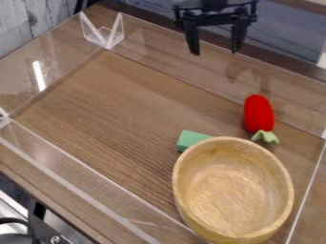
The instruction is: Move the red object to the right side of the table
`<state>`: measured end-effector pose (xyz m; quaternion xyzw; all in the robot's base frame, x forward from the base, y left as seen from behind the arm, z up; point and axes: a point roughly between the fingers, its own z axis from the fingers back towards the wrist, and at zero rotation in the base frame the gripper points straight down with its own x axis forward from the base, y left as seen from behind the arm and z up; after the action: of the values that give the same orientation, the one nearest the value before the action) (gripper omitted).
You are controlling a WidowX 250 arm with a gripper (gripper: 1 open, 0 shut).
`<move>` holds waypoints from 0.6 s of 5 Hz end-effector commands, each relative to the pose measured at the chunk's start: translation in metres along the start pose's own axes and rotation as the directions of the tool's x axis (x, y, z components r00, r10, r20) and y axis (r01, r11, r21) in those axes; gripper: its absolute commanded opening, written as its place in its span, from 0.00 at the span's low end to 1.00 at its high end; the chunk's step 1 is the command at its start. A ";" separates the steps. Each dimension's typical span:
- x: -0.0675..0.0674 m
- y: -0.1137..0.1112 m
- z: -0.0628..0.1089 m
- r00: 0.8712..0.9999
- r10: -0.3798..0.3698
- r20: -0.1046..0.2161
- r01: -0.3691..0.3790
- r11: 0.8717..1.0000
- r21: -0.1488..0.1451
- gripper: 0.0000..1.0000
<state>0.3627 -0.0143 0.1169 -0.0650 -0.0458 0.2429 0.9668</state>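
The red object [258, 112] is a small bright red oblong toy fruit with a green leafy end [266, 137], lying on the brown wood-grain table [128, 105] near its right edge. My gripper [216, 43] hangs open over the far side of the table, its two black fingers [195, 41] pointing down with nothing between them. It is up and to the left of the red object, well apart from it.
A round light wooden bowl [234, 191] sits at the front right. A flat green block [193, 140] peeks out behind the bowl's rim, left of the red object. Low clear plastic walls [99, 30] edge the table.
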 end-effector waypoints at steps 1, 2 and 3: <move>0.009 0.013 0.030 0.999 -0.021 0.046 0.021 1.000 -0.011 1.00; 0.013 0.031 0.045 0.999 -0.026 0.045 0.026 1.000 -0.007 1.00; 0.017 0.038 0.049 0.998 0.010 0.057 -0.010 1.000 -0.001 1.00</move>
<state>0.3503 0.0291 0.1264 -0.0545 -0.0232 0.2509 0.9662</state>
